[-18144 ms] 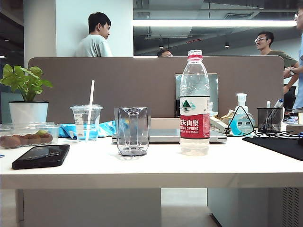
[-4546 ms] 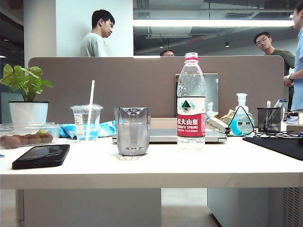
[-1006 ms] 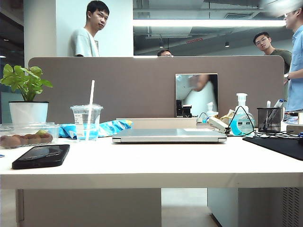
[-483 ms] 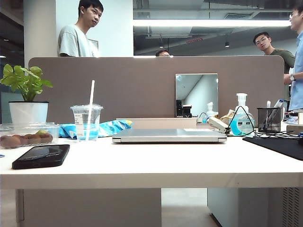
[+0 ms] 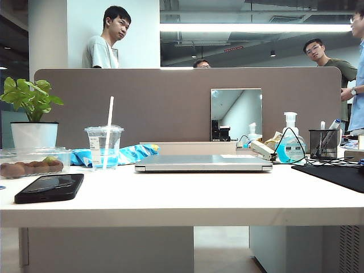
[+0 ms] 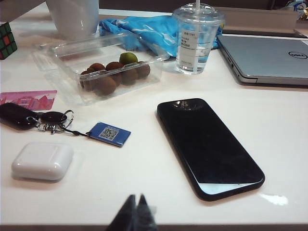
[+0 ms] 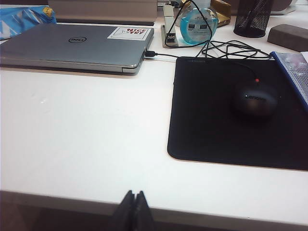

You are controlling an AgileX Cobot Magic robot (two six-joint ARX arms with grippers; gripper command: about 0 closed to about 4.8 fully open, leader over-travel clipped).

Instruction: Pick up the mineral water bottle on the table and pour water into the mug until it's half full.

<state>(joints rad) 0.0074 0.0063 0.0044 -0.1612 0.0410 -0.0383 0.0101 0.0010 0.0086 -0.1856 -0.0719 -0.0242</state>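
While neither bottle nor mug shows ahead of our clenched left gripper [image 6: 134, 211] and right gripper [image 7: 134, 208], we judge nothing remains to grasp; both wait at the table [image 5: 187, 199] edge.

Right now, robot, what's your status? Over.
Left tool shut, empty, parked at the table edge. Right tool shut, empty, same. No bottle or mug in view. Closed laptop mid-table.

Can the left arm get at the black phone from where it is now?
Probably yes: the left tool, shut, sits at the table's near edge and only bare table lies between it and the phone. The right tool, also shut, sits over by the mouse pad.
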